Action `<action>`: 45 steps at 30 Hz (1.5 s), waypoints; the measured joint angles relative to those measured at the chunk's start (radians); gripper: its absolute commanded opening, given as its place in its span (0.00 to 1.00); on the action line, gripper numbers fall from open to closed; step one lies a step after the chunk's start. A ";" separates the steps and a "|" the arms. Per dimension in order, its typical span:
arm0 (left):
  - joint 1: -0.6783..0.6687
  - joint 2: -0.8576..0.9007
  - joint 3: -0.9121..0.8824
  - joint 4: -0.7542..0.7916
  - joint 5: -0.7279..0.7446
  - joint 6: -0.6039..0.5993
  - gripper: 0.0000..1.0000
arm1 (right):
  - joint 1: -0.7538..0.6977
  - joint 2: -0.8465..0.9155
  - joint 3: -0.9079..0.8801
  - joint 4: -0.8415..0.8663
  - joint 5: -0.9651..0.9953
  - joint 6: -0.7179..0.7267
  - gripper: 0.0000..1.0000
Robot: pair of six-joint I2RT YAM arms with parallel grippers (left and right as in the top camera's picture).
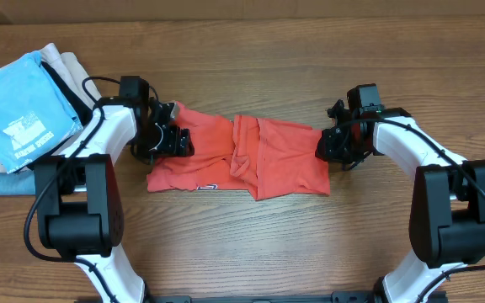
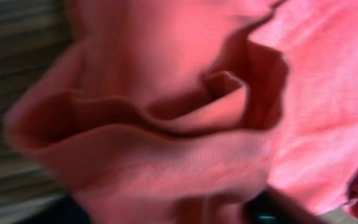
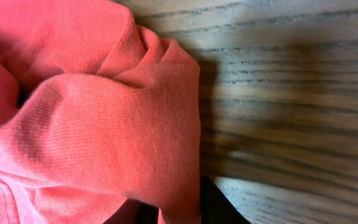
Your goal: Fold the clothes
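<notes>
Coral-red cotton, the T-shirt lies bunched in a wide band across the middle of the overhead frame, on the wooden surface. A thick wrinkle runs down its centre and a scrap of white print shows at its lower edge. My left fingers sit at the shirt's left end. The left wrist view is mostly a blur of folded fabric, but they are open, not clenched. My right fingers are at the shirt's right end, and the right wrist view shows a fold of cloth lying loose between them, with bare wood grain alongside. A stack of folded garments, topped by a light blue shirt, sits in the upper left.
</notes>
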 measured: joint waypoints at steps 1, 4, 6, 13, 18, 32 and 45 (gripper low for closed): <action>-0.006 0.003 0.000 -0.001 0.005 0.000 0.32 | 0.000 0.000 0.000 -0.003 0.001 0.000 0.23; -0.020 0.013 -0.001 -0.002 0.019 0.003 0.11 | 0.000 0.000 0.000 -0.005 0.003 0.000 0.23; -0.023 0.014 -0.001 -0.011 0.025 0.008 0.06 | 0.000 0.000 0.000 -0.010 0.003 0.000 0.23; 0.003 0.014 0.046 -0.194 -0.057 0.006 0.04 | 0.000 0.000 0.000 -0.023 0.002 0.000 0.26; 0.059 0.014 0.191 -0.322 -0.146 0.006 0.05 | 0.000 0.000 0.000 -0.029 0.004 0.011 0.51; 0.037 0.014 0.483 -0.584 -0.287 -0.045 0.04 | -0.001 0.000 0.001 -0.041 0.007 0.020 0.52; -0.416 0.022 0.529 -0.515 -0.306 -0.189 0.11 | -0.001 0.000 0.001 -0.072 0.007 0.020 0.52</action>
